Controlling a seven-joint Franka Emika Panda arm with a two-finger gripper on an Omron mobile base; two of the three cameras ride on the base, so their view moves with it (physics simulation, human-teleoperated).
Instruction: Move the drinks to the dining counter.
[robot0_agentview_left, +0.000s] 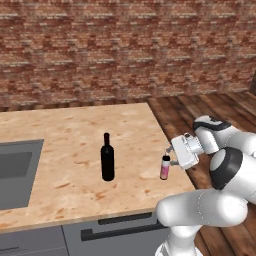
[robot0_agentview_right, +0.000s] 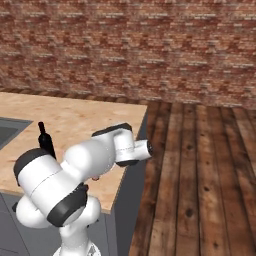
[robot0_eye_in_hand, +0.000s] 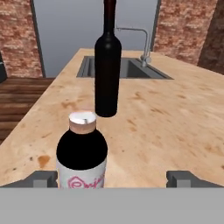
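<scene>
Gripper (robot0_eye_in_hand: 112, 179) jaws stand wide apart, holding nothing; in the hand view the two dark fingertips (robot0_eye_in_hand: 41, 178) sit low at either side, with the small pink bottle (robot0_eye_in_hand: 82, 154) upright between them, nearer the left tip. Whether that tip touches the bottle cannot be told. In the left base view the gripper (robot0_agentview_left: 172, 155) reaches in from the bench's right edge, and the small pink bottle (robot0_agentview_left: 165, 167) stands on the bench (robot0_agentview_left: 60, 145) just at the fingers, near the front right corner.

Seen from the hand, the tall black wine bottle (robot0_eye_in_hand: 107, 65) stands upright at 12 o'clock beyond the pink one, apart from it. In the left base view the wine bottle (robot0_agentview_left: 107, 157) is at about 9 o'clock from the pink bottle, well clear of it. In the right base view the wine bottle (robot0_agentview_right: 46, 141) shows partly behind the arm.

An inset grey sink (robot0_agentview_left: 17, 170) lies at the bench's left, and the hand view shows its faucet (robot0_eye_in_hand: 141, 41) past the wine bottle. A brick wall (robot0_agentview_left: 125, 50) runs behind, and wooden floor (robot0_agentview_right: 200, 175) lies to the right.
</scene>
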